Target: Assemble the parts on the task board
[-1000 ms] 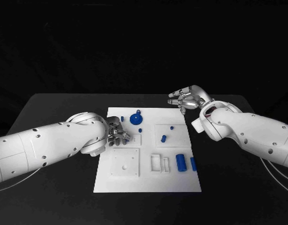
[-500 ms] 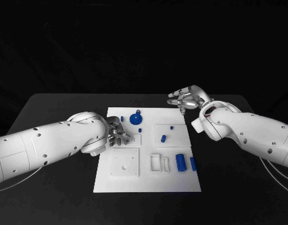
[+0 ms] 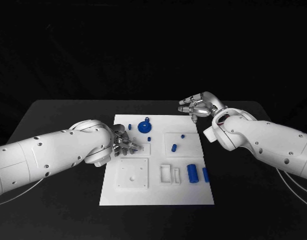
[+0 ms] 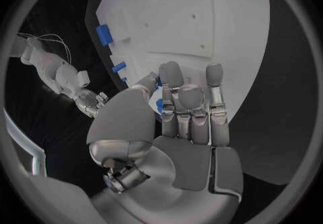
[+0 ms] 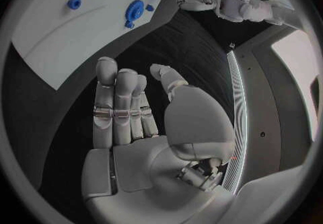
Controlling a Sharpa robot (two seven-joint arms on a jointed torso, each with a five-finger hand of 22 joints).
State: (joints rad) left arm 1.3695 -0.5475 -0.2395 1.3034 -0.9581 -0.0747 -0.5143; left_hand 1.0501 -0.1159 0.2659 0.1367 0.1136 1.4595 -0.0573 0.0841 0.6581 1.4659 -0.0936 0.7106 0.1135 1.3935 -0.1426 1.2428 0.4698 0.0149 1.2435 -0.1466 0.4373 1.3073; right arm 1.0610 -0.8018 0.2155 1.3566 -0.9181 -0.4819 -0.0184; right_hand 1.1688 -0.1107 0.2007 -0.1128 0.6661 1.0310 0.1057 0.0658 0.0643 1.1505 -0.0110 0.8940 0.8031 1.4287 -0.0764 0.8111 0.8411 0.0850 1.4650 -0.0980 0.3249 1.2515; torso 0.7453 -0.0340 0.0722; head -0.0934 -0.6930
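We begin at the fingers (image 4: 180, 86) of the left hand (image 3: 123, 142), which lie close together over the left edge of the task board (image 3: 157, 195); a small blue part (image 4: 159, 105) shows between thumb and fingers in the left wrist view, but we cannot tell whether it is pinched or merely lies beneath them. The right hand (image 3: 197, 106) hangs above the table (image 3: 52, 115) just off the board's far right corner, its fingers (image 5: 118, 100) held loosely extended and parted, empty. Moving outward, the white board lies in the middle of the table and carries the remaining blue parts: a round gear-like piece (image 3: 145, 126) near its far edge, a short peg (image 3: 174, 147) in the middle, and two cylinders lying on their sides towards the near right. We judge these parts to be light, rigid and smooth moulded pieces, liable to slip or roll; the cylinders are best taken across their sides, the gear by its rim. The board itself looks stiff and should stay put under light pressing.
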